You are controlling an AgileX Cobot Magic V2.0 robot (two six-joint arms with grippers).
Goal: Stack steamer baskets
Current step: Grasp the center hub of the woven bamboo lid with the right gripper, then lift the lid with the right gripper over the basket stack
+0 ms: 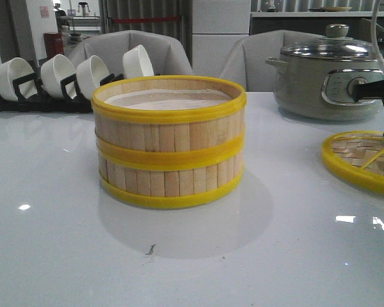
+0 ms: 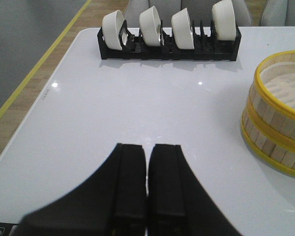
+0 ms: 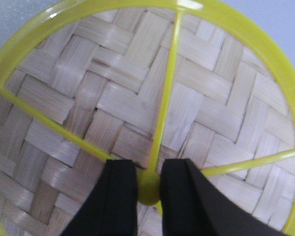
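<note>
The steamer baskets [image 1: 169, 141] sat stacked at table [image 1: 51, 256] centre, one squarely atop the other. The lid [image 1: 361, 160] lay at 3 o'clock of them. The right gripper [image 3: 148, 184] was clamped on the lid's knob [image 3: 148, 189]; the left gripper [image 2: 147, 184] rested closed and empty (idle). Judged step: capping the stack; next calls for lifting the lid level and centring it.

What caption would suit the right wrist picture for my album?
Right gripper straddling the yellow knob of the woven bamboo lid.
</note>
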